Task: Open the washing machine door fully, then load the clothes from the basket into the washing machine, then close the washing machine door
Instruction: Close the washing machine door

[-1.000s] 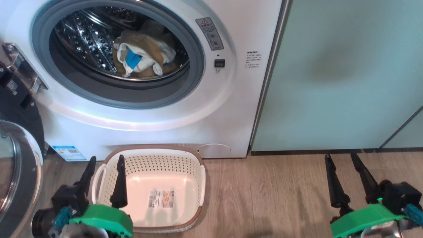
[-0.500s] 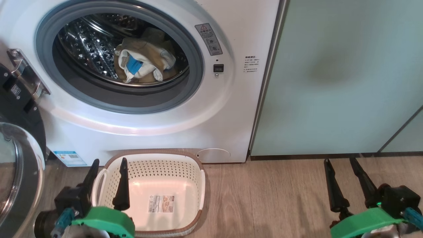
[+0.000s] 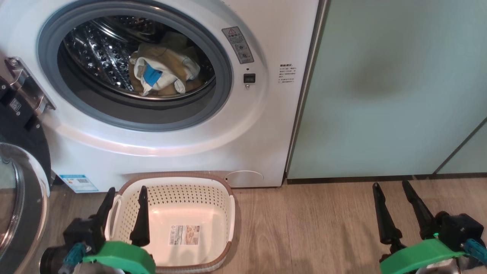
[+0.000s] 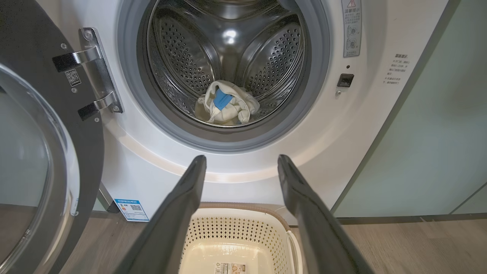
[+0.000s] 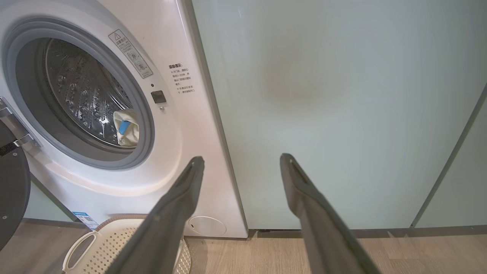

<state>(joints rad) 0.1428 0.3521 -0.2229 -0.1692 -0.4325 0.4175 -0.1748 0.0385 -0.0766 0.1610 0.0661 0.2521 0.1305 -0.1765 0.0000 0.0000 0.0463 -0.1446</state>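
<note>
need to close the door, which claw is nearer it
The left claw, beside the open washing machine door; the right claw sits by the green cabinet.

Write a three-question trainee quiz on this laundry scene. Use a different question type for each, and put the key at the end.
1. Multiple choice: where are the clothes?
A. in the basket
B. inside the washing machine
C. on the floor
2. True or false: the washing machine door is shut.
3. Fill in: the left pincer and the right pincer both stand ____ and hold nothing.

Key: 1 B; 2 false; 3 open.
</note>
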